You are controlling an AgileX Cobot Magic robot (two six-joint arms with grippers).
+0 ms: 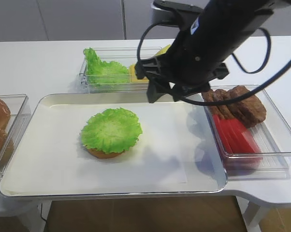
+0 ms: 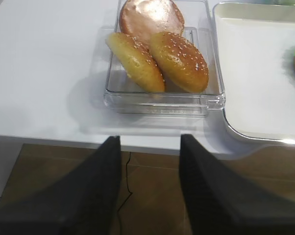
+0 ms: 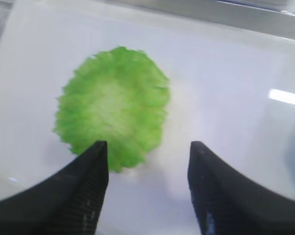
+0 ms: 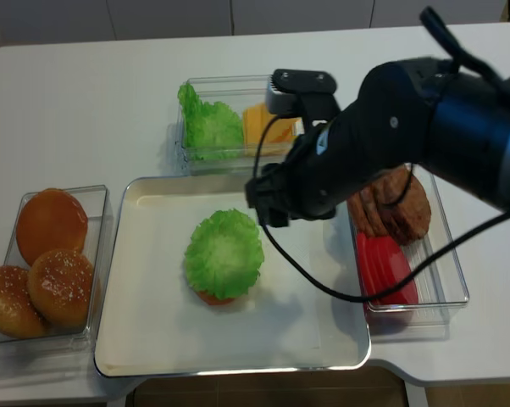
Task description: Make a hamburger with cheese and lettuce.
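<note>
Exterior high view: the white surface (image 1: 49,63) carries a large metal tray (image 1: 53,99) lined with white paper, flanked by three clear bins. The right arm (image 4: 424,119), black and bulky, reaches in over the tray's rear right part, above the tray and clear of everything on it. At the tray's middle lies the hamburger (image 1: 105,153), a bun half of which only the golden-brown rim shows, because the lettuce (image 1: 111,130) sits flat on top and overhangs it all round.

The right bin (image 1: 276,145) holds dark brown patties (image 4: 399,208) at the back and red slices (image 4: 386,267) at the front. The rear bin (image 4: 230,85) holds spare green leaves (image 4: 208,123) on its left side and the cheese (image 4: 268,125), a yellow stack, on its right (partly hidden by the arm in both high views). The left bin (image 2: 162,100) holds three bun halves (image 2: 179,61), two of them seeded.

Right wrist view: the right gripper (image 3: 147,166) has its jaws wide apart and empty, hanging over the bare paper just beside the lettuce.

Left wrist view: the left gripper (image 2: 150,171) has its jaws parted with nothing between them, off the near edge of the surface, in front of the bun bin.
</note>
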